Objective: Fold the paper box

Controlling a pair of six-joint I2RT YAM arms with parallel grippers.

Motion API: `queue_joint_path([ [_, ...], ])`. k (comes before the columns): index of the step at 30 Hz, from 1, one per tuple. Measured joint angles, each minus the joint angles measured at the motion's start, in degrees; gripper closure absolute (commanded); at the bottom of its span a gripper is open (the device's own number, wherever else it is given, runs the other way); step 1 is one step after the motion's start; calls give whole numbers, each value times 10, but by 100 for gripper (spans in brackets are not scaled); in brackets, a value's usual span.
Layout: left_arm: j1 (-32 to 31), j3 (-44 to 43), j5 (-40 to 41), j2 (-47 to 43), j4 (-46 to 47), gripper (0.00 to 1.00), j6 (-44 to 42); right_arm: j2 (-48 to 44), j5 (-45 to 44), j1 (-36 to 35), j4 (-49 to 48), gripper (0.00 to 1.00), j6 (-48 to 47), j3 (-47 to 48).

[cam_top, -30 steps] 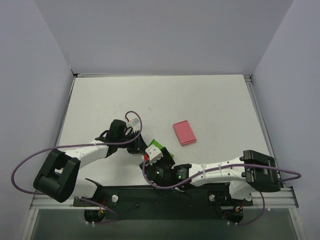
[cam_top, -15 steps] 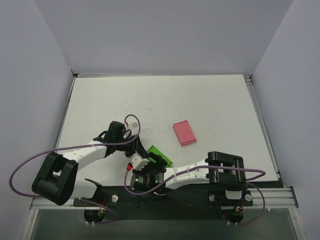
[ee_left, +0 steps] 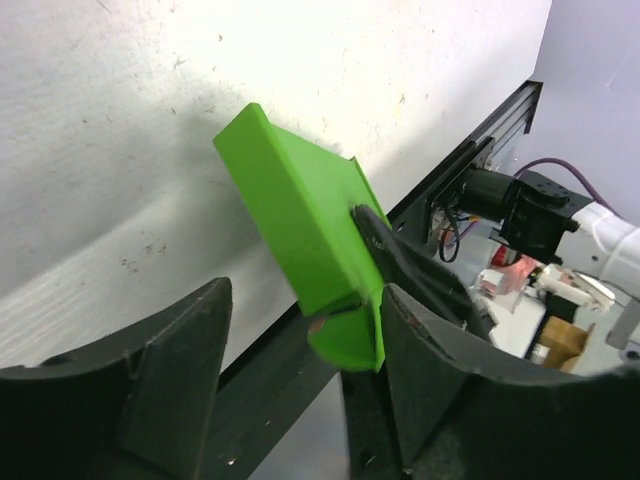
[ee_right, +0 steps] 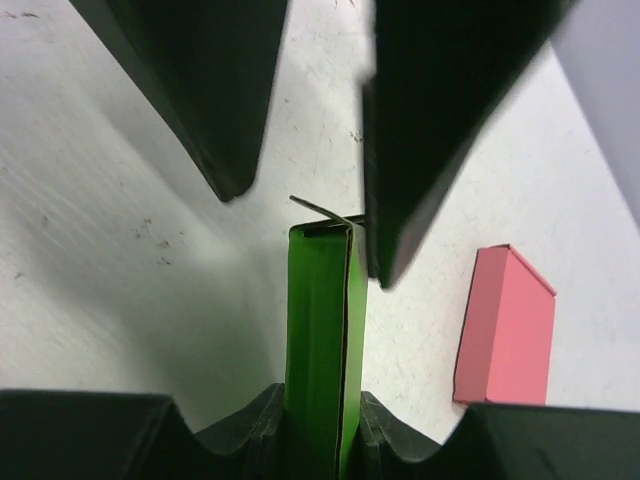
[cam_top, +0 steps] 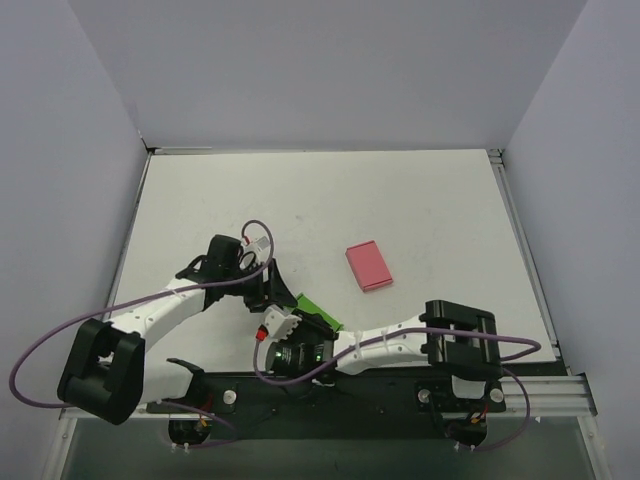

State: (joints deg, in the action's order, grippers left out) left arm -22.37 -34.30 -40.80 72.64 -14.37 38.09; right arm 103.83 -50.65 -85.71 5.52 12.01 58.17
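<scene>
The left arm (cam_top: 165, 305) is stretched low from its base at the near left toward the middle of the near edge, the wrist turned to the right. The left gripper (cam_top: 275, 290) is held with its jaws spread wide. The right arm (cam_top: 400, 335) is folded leftward along the near edge, the forearm laid low. The right gripper (ee_right: 318, 410) is pointed away from the bases toward the left gripper, tips nearly met, and its jaws are pressed against both flat sides of the paper box (ee_right: 318, 300), which is gripped on edge.
</scene>
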Motion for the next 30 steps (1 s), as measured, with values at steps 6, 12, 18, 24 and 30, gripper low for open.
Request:
queue_joint_path([
  [6, 47, -35, 31, -63, -71, 23, -71, -102, 146, 82, 7, 86, -23, -33],
  [12, 71, -42, 85, -129, -108, 23, -129, -177, 329, 195, -7, 87, -75, -65],
  [18, 71, -42, 143, -158, -108, 23, -165, -181, 480, 256, -29, 88, -121, -88],
  [24, 71, -42, 166, -159, -108, 23, -188, -155, 540, 264, -44, 82, -155, -70],
  [30, 71, -42, 165, -159, -107, 23, -201, -137, 553, 265, -44, 61, -168, -53],
])
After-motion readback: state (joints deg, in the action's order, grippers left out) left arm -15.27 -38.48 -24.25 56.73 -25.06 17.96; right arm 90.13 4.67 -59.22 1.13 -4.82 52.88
